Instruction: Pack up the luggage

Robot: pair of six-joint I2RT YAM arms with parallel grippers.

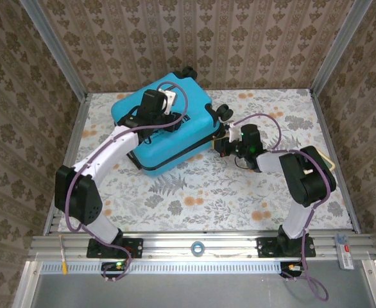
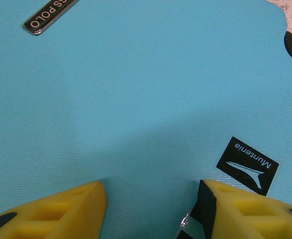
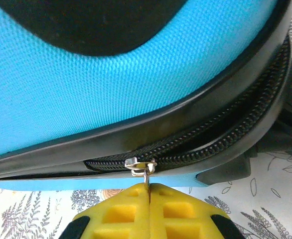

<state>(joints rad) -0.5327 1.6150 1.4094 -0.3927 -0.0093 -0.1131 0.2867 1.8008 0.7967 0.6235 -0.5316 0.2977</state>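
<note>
Blue luggage (image 1: 169, 128) lay flat on a flowered table (image 1: 207, 192), its two shells brought almost together, so whatever was inside could not be seen. The right gripper (image 3: 149, 191) was at the side seam of the case, its yellow fingers pressed tight on the small metal pull (image 3: 147, 175) of the zip, which stood just ahead of the fingertips. From that hand the seam ran crosswise, left to right, then curved away upward at the right-hand corner. To the right of the slider (image 3: 137, 162) the two rows of teeth were parted, with a dark gap between them; to the left they looked joined, though shadow made this hard to confirm. Closing the case would probably mean drawing the pull to the right along that curve. The left gripper (image 2: 153, 199) was on top of the lid, fingers about half apart with nothing between them, bare blue shell ahead and a black logo label (image 2: 247, 166) just to its right
</note>
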